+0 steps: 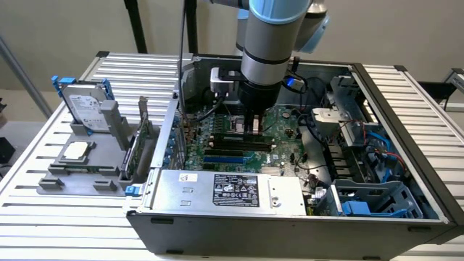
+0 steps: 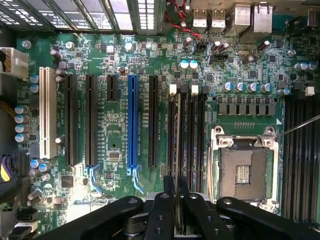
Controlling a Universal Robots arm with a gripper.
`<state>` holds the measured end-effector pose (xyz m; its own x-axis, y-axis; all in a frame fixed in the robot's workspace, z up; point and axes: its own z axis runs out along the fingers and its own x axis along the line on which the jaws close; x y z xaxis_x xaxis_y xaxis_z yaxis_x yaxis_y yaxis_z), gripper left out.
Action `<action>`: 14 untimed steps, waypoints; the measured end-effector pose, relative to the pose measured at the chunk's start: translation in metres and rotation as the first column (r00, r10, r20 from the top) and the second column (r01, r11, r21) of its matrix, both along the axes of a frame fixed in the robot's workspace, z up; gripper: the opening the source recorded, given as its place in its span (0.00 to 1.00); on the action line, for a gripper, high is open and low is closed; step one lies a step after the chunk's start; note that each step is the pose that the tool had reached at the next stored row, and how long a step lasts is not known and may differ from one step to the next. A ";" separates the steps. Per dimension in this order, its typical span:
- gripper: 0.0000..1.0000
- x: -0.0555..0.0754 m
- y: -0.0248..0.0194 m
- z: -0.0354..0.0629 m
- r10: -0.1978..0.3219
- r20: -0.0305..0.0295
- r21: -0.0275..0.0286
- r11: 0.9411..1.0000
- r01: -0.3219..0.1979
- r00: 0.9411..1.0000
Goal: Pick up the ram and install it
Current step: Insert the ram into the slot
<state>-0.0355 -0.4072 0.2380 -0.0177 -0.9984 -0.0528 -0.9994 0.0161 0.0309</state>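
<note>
Gripping ram [image 2: 178, 165] edge-on, fingers [image 2: 165, 212] clenching it over motherboard [image 2: 120, 100] memory slots inside open computer case [image 1: 290, 217]. Ram lying just at six o'clock of bare CPU socket [image 2: 243, 172]. Hard drive [image 1: 86, 106] resting on surface [image 1: 43, 217], nine o'clock of case.

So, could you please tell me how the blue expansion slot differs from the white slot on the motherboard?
The blue expansion slot sits mid-board between black slots; the white slot sits at the row's outer end. The blue slot has a blue retention latch at one end; the white slot shows none. Both are long, narrow, parallel and empty.
</note>
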 end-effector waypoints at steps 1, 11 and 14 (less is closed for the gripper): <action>0.14 0.000 0.0000 -0.0003 0.000 0.000 0.000 1.000 0.000 1.000; 0.14 -0.001 0.0000 -0.0008 0.001 0.002 0.000 1.000 -0.001 1.000; 0.14 -0.002 0.0000 -0.0016 0.004 0.004 -0.003 1.000 -0.004 1.000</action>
